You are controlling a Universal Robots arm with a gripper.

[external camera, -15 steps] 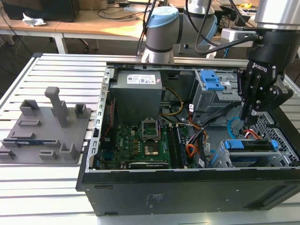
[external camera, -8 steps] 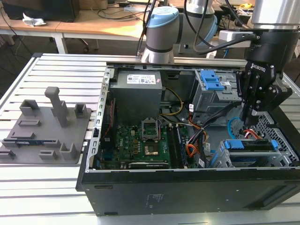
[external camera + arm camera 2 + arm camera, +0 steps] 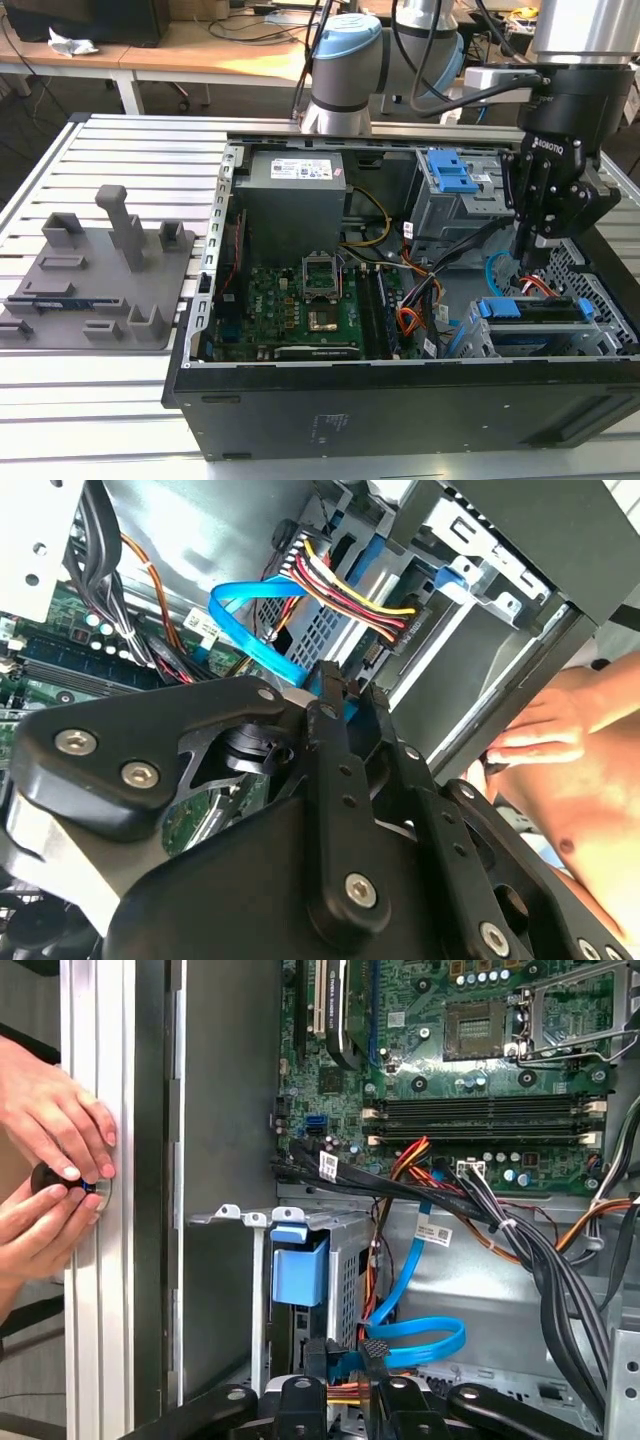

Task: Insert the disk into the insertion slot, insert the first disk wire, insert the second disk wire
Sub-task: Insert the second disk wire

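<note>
The fingers [image 3: 335, 750] of the gripper [image 3: 345, 1356] are drawn narrow. The small dark plug of the second disk wire [image 3: 425, 1340] appears to be pinched between them, just at the back of the disk [image 3: 530, 310]. The disk is seated in the insertion slot [image 3: 600, 340], low at the exterior view's right, with its blue carrier showing. The first disk wire [image 3: 350, 595] appears already plugged in just beside the gripper.

The flat cable is judged light and limp, with some spring in its arch. It is best taken at the stiff plug, not along the ribbon. The plug should be kept square, since its thin connector could be bent or chipped. The disk is judged heavier, rigid and sensitive to knocks, and best held by the carrier's edges.

A person's hands [image 3: 50, 1160] are rested on the aluminium rail [image 3: 100, 1290] outside the case. White printed labels are carried by the power supply [image 3: 295, 200], upper middle of the exterior view, and by a cable tag [image 3: 435, 1232]. Their print is too small to tell. A white marking on the gripper's body is left unread.
</note>
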